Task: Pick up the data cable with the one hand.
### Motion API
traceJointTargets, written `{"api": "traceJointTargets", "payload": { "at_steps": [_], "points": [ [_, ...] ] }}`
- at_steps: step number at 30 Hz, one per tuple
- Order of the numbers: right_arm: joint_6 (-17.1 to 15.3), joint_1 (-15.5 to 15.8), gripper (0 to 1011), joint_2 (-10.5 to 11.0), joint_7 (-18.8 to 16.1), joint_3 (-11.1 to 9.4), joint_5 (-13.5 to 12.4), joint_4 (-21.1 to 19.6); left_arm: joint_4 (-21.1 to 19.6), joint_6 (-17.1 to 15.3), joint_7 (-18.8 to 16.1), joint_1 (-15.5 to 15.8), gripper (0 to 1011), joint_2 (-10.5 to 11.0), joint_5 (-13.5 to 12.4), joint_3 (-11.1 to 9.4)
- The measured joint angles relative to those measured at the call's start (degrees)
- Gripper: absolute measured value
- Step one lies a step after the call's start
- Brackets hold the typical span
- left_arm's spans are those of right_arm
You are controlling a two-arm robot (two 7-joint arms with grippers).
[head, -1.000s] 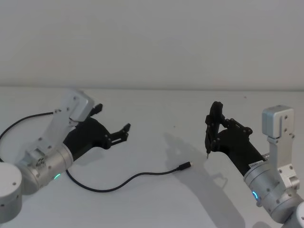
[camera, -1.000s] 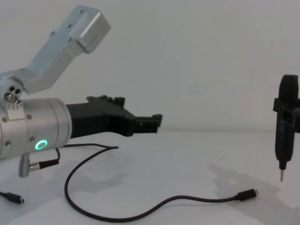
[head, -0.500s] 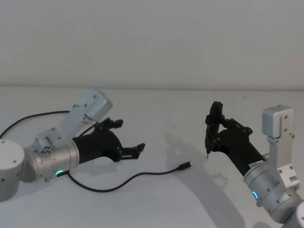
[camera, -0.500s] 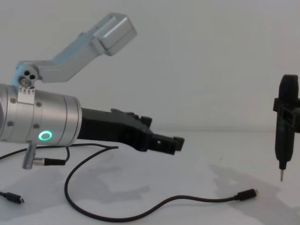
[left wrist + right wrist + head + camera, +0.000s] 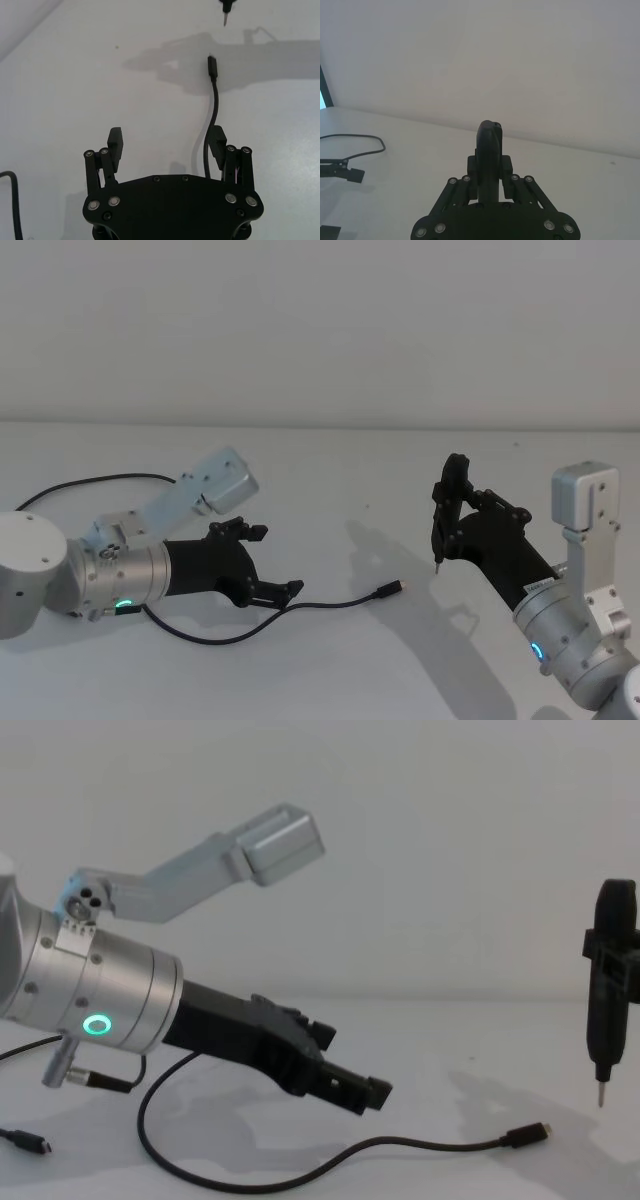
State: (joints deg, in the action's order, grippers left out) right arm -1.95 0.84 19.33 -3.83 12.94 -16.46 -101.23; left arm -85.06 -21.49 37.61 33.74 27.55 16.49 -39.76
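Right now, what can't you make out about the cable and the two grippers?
Left wrist view: the data cable runs under a finger of the open left gripper; contact unclear.
Chest view: the left gripper hides where the cable leads.
Right wrist view: the right gripper hides the pen-like tool's tip.

Bright, even light here. Soft grey shadow pools ahead of the spread jaws of the black angular left gripper, over the plug of the thin black data cable, thrown from the right gripper clamping its slim black pen-like tool.
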Motion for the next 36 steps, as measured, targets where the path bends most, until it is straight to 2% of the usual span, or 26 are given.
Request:
{"api": "traceJointTargets", "payload": {
  "at_steps": [15,36],
  "points": [
    [0.0,0.0,275,0.0,0.0,0.0,0.0,0.0,5.46,0.43,3.38,2.5,1000,-1.53,-0.06,-2.74],
    [0.0,0.0,274,0.0,0.0,0.0,0.0,0.0,8.98,-0.47,5.83,4.53,1001,-2.89,1.28,-5.05]
  ]
}}
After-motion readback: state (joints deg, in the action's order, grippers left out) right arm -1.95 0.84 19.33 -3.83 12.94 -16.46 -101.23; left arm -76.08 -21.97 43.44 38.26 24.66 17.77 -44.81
